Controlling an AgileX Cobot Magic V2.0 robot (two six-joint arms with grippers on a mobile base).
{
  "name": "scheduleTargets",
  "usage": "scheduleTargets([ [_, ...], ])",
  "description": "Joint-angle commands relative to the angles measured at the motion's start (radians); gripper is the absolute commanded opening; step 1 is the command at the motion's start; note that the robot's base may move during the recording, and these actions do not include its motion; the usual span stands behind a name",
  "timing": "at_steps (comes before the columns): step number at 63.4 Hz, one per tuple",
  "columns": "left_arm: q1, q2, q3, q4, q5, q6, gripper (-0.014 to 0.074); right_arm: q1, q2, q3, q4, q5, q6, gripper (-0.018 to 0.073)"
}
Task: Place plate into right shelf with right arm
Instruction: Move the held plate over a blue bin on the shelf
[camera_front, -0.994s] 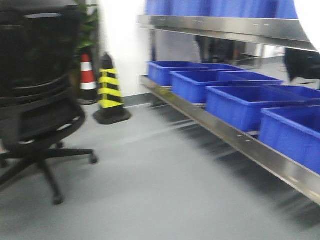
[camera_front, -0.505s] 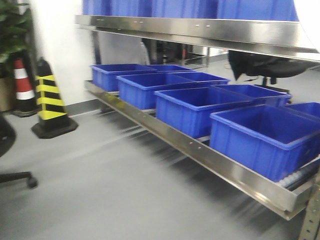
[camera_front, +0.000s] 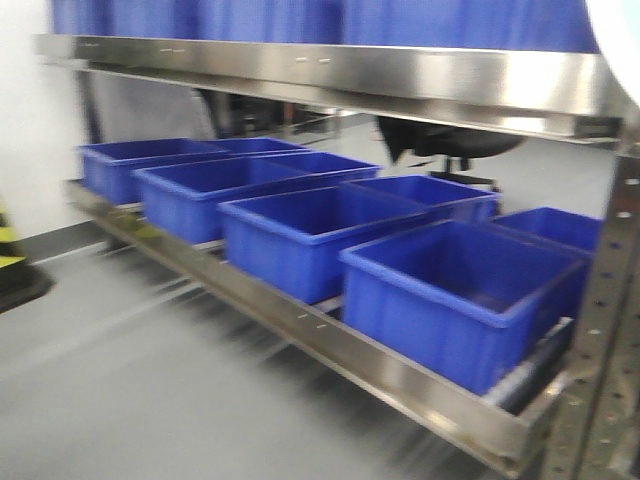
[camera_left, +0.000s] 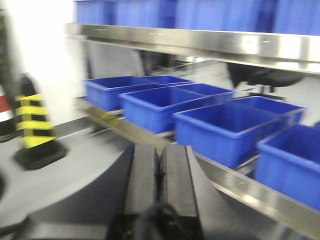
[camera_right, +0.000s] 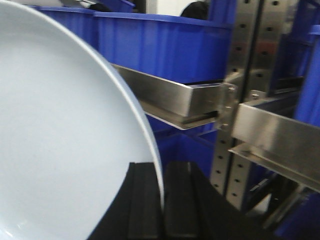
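The right claw (camera_right: 161, 200) pinched the plate (camera_right: 60, 125) by its rim alone, pads nearly closed on the thin edge. The plate hung in the air, not yet shelved, with the right shelf (camera_right: 277, 132) at its 3 o'clock, beyond a perforated upright (camera_right: 240, 75). The left claw (camera_left: 159, 172) had its pads pressed together on nothing.

Such a shallow grip on smooth plastic could let the plate pivot or slip. Its wide rim might clip the steel lip or the upright on entry. Blue bins (camera_front: 450, 290) crowded the rack, leaving little bare steel.

The floor (camera_front: 120, 380) was smooth and grey, with a striped cone (camera_left: 35, 125) at 9 o'clock before a white wall.
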Motion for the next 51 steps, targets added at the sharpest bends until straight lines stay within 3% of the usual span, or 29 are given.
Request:
scheduleTargets([
  [1, -0.006, -0.006, 0.01, -0.006, -0.088, -0.001, -0.0047, -0.004, 0.01, -0.031, -0.009, -0.09, -0.006, 0.0054],
  [51, -0.006, -0.006, 0.01, -0.006, -0.088, -0.001, -0.0047, -0.004, 0.01, -0.031, -0.009, -0.09, -0.006, 0.0054],
])
